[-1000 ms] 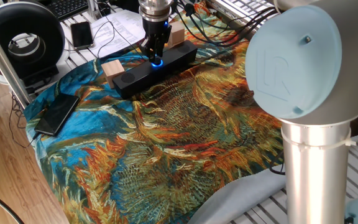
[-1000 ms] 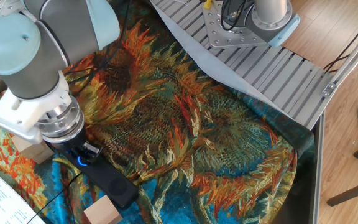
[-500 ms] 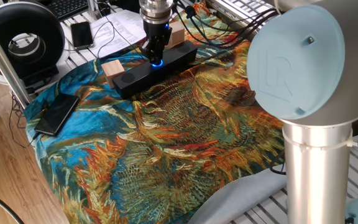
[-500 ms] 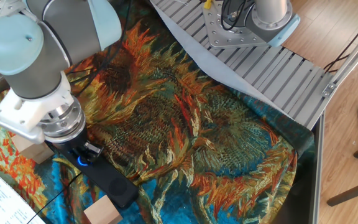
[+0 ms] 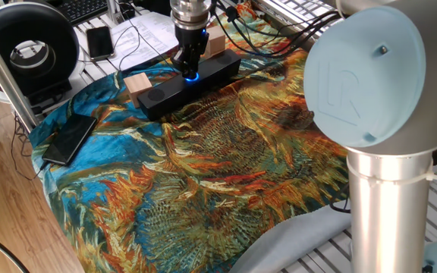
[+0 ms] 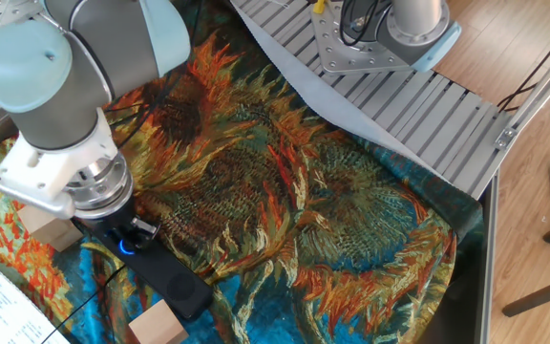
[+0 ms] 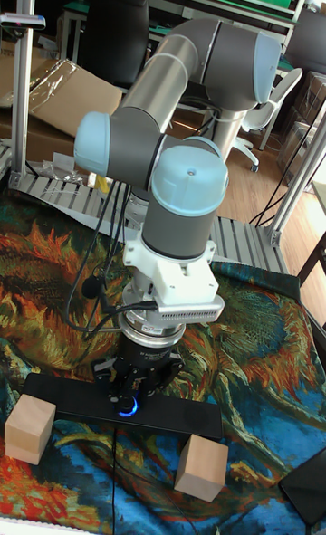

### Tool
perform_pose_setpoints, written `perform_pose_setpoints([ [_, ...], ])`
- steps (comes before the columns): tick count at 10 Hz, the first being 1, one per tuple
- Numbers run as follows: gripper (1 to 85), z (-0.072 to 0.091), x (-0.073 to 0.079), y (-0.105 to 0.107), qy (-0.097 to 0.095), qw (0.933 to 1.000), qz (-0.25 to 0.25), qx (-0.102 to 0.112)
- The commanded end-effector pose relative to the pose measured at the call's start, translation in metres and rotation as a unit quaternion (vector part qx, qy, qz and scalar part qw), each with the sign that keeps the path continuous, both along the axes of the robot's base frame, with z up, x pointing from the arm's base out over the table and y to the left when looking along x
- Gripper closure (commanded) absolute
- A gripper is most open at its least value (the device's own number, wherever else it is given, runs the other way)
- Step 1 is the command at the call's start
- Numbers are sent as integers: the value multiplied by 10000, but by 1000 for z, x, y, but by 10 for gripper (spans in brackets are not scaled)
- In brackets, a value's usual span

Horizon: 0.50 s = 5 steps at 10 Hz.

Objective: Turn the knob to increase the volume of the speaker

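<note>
The speaker (image 5: 165, 92) is a long black bar lying on the sunflower cloth at the far side of the table. It also shows in the other fixed view (image 6: 175, 282) and in the tall view (image 7: 63, 395). Its knob (image 5: 192, 76) glows blue in the middle of the top face, mostly covered by the fingers. My gripper (image 5: 190, 67) points straight down with its fingers closed around the knob (image 6: 124, 246). In the tall view the gripper (image 7: 134, 390) stands right over the blue glow of the knob (image 7: 129, 407).
One wooden block (image 5: 136, 82) sits at the speaker's left end and a second block (image 5: 216, 42) behind it. A flat black phone (image 5: 69, 139) lies at the cloth's left edge. Cables and papers lie behind the speaker. The arm's base column (image 5: 385, 197) stands at the right.
The gripper has stayed on the knob, and the fingers look the same as before in both fixed views. The speaker has not moved.
</note>
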State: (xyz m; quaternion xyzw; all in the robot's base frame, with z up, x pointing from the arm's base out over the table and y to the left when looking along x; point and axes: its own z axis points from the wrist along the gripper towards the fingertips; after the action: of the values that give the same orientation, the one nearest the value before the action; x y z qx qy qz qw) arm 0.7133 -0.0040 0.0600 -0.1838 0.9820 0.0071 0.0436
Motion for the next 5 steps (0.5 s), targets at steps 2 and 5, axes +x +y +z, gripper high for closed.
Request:
perform_pose_setpoints([
  [2,480,3,12,-4,-286,9935,1083,-204],
  [5,477,2,8,2,-305,9832,1783,-262],
])
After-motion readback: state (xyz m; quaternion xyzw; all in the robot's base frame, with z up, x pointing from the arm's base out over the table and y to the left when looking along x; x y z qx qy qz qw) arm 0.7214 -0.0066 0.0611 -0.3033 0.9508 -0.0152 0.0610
